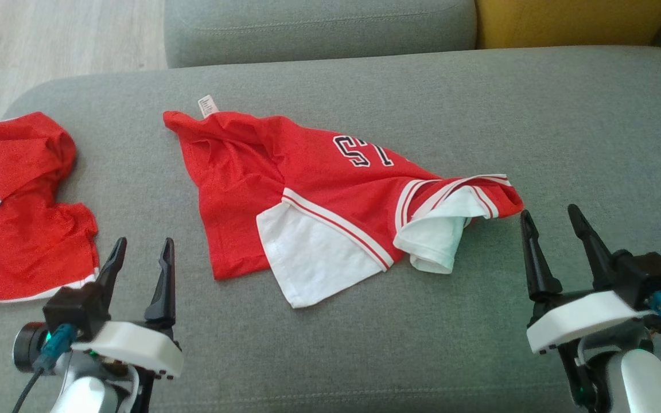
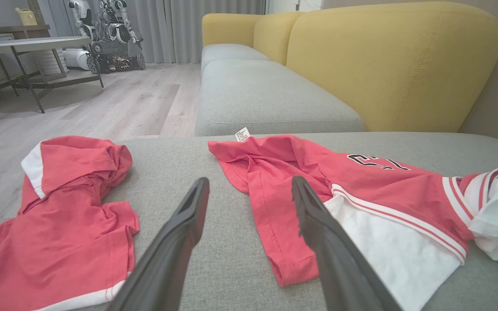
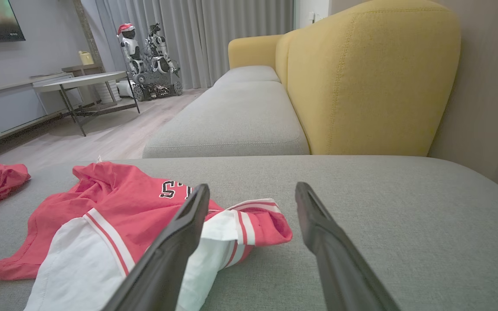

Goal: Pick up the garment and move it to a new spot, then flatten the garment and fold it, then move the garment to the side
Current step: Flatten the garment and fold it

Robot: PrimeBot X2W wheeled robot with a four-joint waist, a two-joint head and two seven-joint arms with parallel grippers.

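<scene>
Head view: left hand (image 1: 143, 242) and right hand (image 1: 549, 211) gape empty, flanking the red garment (image 1: 319, 178).

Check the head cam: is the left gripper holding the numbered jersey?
No: the left gripper stands open over the bare grey cushion, between the numbered jersey and the other red garment, gripping nothing.

A grey cushion (image 1: 537, 115) spans most of the head view. A red and white jersey (image 1: 319, 183) lies crumpled at its centre, with a white tag (image 1: 208, 106) at the jersey's upper left. A second garment (image 1: 20, 229), also red, lies bunched at the left edge.
</scene>
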